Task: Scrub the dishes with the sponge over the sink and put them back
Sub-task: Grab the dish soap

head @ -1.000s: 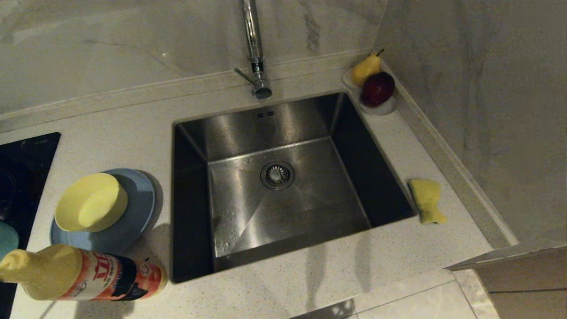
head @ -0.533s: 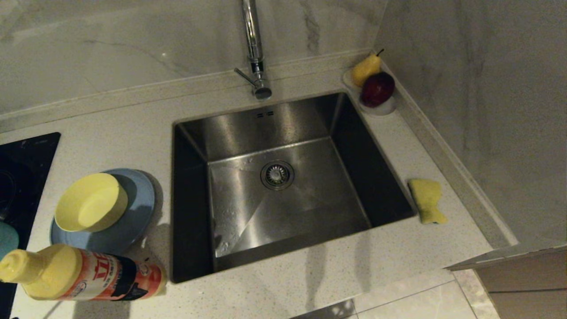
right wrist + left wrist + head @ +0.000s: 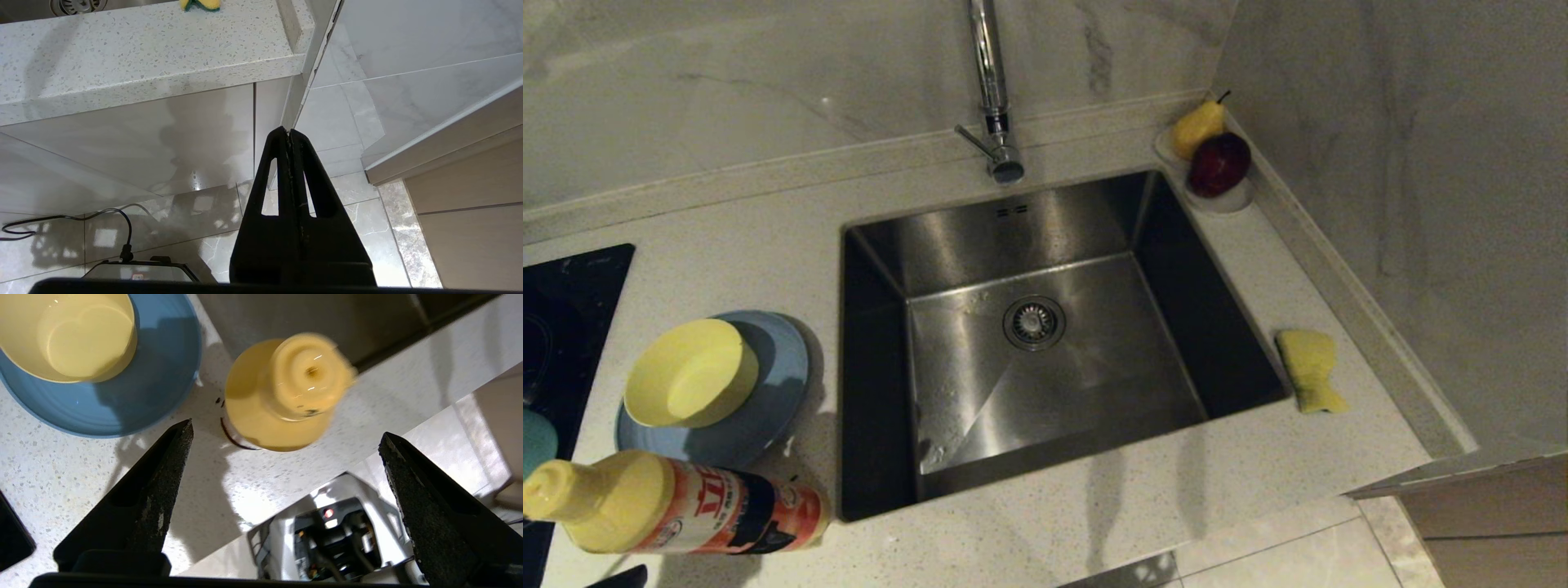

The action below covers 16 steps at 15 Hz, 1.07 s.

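A pale-yellow bowl (image 3: 690,373) sits in a light-blue plate (image 3: 772,384) on the counter left of the sink (image 3: 1094,384). Only a sliver of the teal bowl (image 3: 534,441) shows at the far left edge. The yellow sponge (image 3: 1309,369) lies on the counter right of the sink. My left gripper (image 3: 286,428) hangs open and empty over the counter's front edge, just short of a detergent bottle (image 3: 286,392), with the bowl (image 3: 69,335) and plate (image 3: 163,388) beyond it. My right gripper (image 3: 289,131) is shut and parked just in front of the counter, above its top.
The yellow detergent bottle (image 3: 686,505) stands at the counter's front left, close to the plate. A black hob (image 3: 564,327) lies at the far left. A tall chrome tap (image 3: 992,98) rises behind the sink. A white dish with a pear and a red fruit (image 3: 1217,163) fills the back right corner.
A dark tip of my left gripper has come into the bottom left corner of the head view. The dishes, sponge and bottle have stayed put.
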### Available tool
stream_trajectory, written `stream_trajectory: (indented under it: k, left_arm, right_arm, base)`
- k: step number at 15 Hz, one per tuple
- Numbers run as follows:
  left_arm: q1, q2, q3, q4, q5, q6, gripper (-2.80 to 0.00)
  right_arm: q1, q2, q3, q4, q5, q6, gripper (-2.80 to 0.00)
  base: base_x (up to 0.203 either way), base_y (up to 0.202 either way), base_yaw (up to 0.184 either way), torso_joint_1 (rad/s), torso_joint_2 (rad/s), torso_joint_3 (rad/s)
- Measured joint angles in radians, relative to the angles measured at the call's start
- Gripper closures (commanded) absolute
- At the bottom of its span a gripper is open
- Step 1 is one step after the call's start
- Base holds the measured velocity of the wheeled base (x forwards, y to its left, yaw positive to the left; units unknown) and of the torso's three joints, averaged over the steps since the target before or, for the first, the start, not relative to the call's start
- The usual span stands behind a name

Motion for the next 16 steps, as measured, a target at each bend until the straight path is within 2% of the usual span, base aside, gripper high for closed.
stream_trajectory:
  k: [7,10,16]
  left_arm:
    - [-0.007,0.056,0.068,-0.107,-0.002,0.059,-2.8]
    - [-0.009,0.062,0.109,-0.178,-0.003,0.063,-2.8]
    - [-0.021,0.075,0.134,-0.169,-0.01,0.076,-2.8]
  right_arm:
    - [0.0,0.0,0.0,0.0,0.0,0.0,0.0]
    - [0.0,0.0,0.0,0.0,0.0,0.0,0.0]
    - [0.0,0.0,0.0,0.0,0.0,0.0,0.0]
  base:
    - [0.0,0.0,0.0,0.0,0.0,0.0]
    - [0.0,0.0,0.0,0.0,0.0,0.0]
    - [0.0,0.0,0.0,0.0,0.0,0.0]
